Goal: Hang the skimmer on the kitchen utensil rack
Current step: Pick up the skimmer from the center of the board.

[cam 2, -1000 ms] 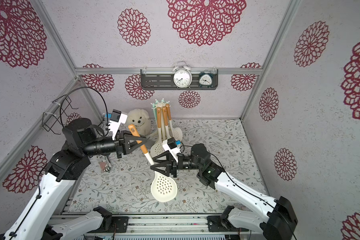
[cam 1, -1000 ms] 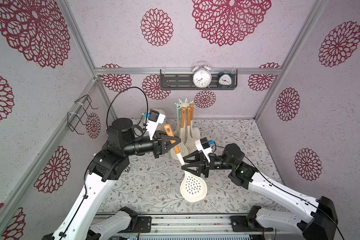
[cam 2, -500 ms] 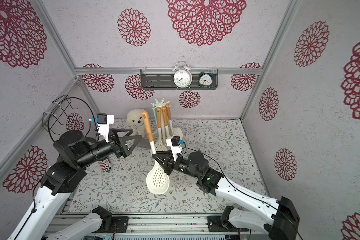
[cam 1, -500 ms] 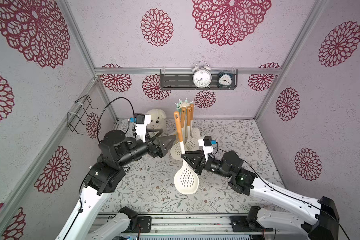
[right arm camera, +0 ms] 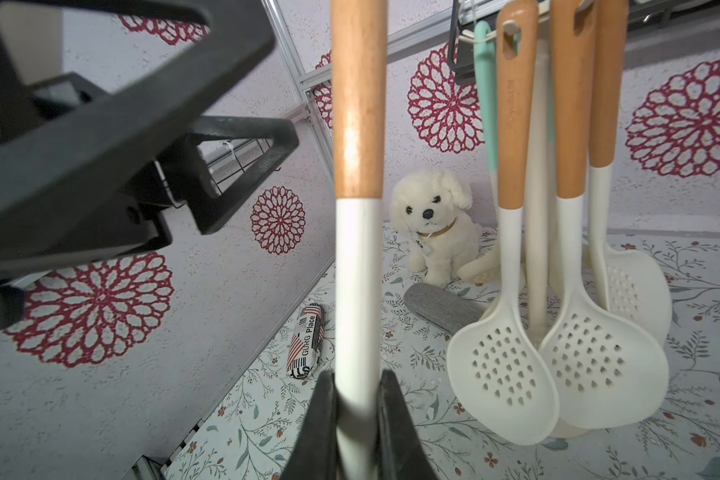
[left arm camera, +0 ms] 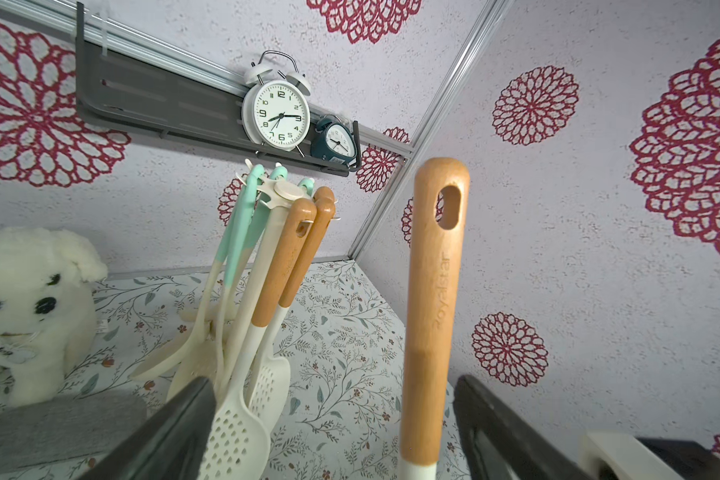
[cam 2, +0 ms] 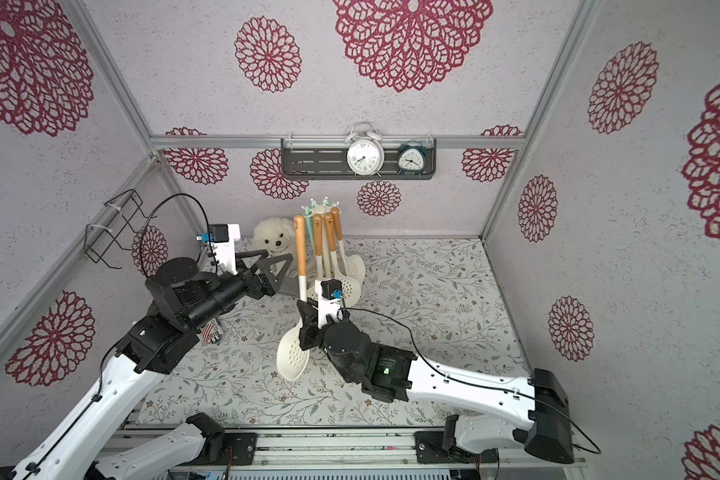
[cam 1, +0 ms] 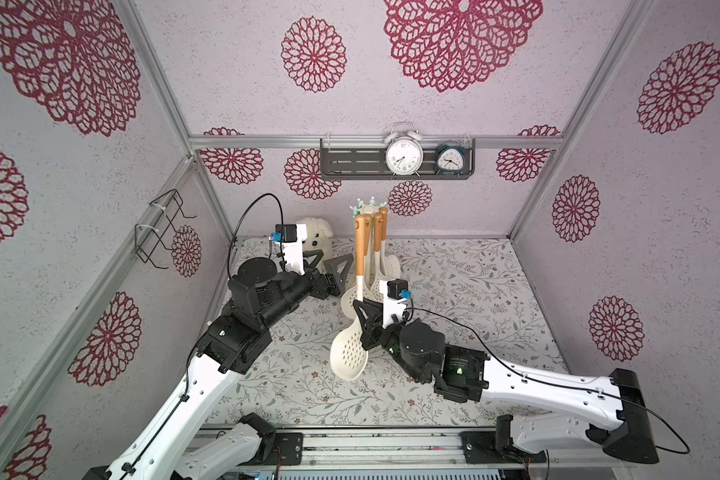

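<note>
The skimmer [cam 1: 348,353] has a cream perforated head, a white neck and a wooden handle [left arm camera: 431,291] with an empty hanging hole at its end. It stands nearly upright above the table. My right gripper [right arm camera: 358,382] is shut on its white neck [right arm camera: 358,270]; in both top views this gripper [cam 2: 306,324] is just above the head. The kitchen utensil rack [cam 1: 368,206] stands right behind, and the handle tip rises beside its hook crown [left arm camera: 285,189], apart from it. My left gripper [cam 1: 331,266] is open to the left of the handle, its fingers [left arm camera: 184,411] on either side without touching.
Several skimmers and spoons [right arm camera: 599,357] hang on the rack. A white plush dog [cam 1: 316,237], a grey roll [right arm camera: 441,309] and a printed packet [cam 2: 212,332] lie at the back left. A black wire rack [cam 1: 159,232] is on the left wall; a shelf [cam 1: 350,162] with two clocks is above.
My left gripper let go of the wooden handle, opened and drew back to the left. My right gripper shut on the neck, stood the skimmer upright and carried it toward the rack.
</note>
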Available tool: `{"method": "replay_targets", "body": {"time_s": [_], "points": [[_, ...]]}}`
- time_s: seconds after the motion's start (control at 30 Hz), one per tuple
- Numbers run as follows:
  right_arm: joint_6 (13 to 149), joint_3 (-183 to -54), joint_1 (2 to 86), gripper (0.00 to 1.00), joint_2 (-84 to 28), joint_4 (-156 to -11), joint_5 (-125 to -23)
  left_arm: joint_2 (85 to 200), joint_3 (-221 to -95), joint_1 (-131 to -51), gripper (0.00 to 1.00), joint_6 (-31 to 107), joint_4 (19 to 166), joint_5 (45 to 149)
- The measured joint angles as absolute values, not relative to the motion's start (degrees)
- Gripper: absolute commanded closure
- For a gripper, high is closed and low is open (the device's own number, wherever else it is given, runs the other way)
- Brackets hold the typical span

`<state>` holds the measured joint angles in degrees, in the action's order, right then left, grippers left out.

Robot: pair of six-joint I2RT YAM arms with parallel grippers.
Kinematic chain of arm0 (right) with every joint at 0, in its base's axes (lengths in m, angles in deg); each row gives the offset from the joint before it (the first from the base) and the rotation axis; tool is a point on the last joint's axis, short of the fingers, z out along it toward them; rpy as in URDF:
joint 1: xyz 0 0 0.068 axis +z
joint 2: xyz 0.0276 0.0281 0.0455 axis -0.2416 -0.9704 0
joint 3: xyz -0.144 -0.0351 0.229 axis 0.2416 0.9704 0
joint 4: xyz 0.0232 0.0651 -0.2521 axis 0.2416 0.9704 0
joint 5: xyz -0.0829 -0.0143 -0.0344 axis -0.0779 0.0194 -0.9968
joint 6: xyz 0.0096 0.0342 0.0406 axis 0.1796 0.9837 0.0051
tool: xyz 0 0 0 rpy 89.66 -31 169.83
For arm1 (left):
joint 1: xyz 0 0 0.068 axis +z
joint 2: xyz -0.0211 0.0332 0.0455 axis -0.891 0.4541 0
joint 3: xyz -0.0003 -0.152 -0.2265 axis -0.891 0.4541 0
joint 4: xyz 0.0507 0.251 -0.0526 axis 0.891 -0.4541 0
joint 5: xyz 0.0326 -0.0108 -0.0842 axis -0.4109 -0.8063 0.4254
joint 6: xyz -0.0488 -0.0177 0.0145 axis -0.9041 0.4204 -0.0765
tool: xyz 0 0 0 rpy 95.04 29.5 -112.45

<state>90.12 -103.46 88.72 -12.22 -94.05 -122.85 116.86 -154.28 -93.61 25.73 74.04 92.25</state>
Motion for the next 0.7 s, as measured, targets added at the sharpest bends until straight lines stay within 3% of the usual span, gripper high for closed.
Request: {"method": "replay_targets", "body": {"time_s": [0.17,0.4,0.57,0.7], "points": [[90.1,-103.5,88.8,1.0,-12.5,-94.0,-124.0,118.7,-154.3,-94.0,0.25,25.2,77.1,93.4],[90.2,-104.2,88.9,1.0,-13.0,-94.1,-124.1,120.7,-154.3,-95.4,0.27,24.5,80.3,94.7],[90.2,-104.2,88.9,1.0,-13.2,-94.1,-124.1,121.8,-154.3,-96.7,0.45,24.2,81.1,95.0],[90.2,-104.2,88.9,1.0,-13.2,-94.1,-124.1,121.9,-153.8,-97.1,0.52,23.9,81.9,94.9]]}}
